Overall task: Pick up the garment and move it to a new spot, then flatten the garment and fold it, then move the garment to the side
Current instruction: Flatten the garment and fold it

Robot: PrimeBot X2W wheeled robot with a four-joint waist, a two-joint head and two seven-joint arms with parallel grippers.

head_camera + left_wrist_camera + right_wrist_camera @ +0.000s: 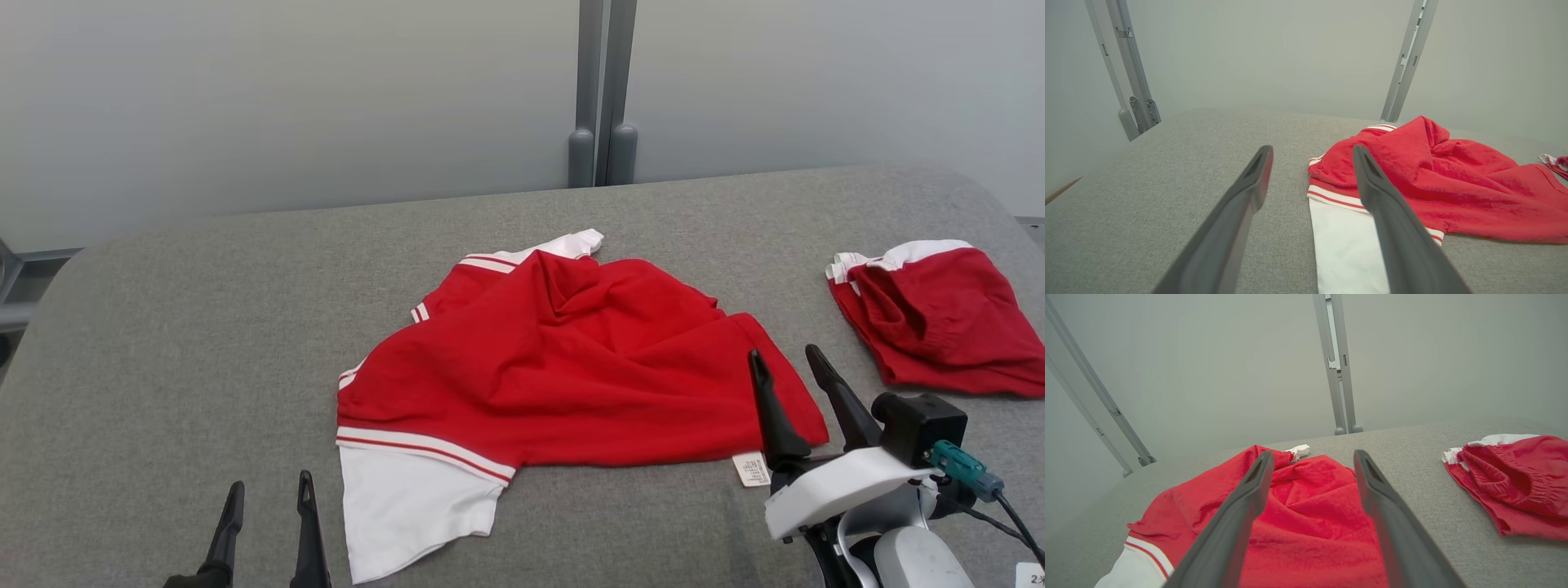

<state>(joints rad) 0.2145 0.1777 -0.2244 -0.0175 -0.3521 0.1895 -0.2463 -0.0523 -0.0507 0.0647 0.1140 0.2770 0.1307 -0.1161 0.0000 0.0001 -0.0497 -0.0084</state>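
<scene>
A red garment [563, 367] with white striped sleeves lies crumpled in the middle of the grey table [204, 327]; one white sleeve reaches the front. In the left wrist view the garment [1453, 183] lies to the right, and in the right wrist view the garment [1310, 514] spreads under the fingers. My left gripper [271, 492] stands open at the front, just left of the white sleeve, holding nothing. My right gripper [788, 359] hangs open over the garment's right hem, near a small white label [751, 469], with nothing between its fingers.
Another red piece with white trim and an elastic band [939, 318] lies at the table's right, also seen as red shorts [1515, 477]. Grey upright posts [602, 90] stand behind the far edge against a pale wall. Bare table stretches to the left.
</scene>
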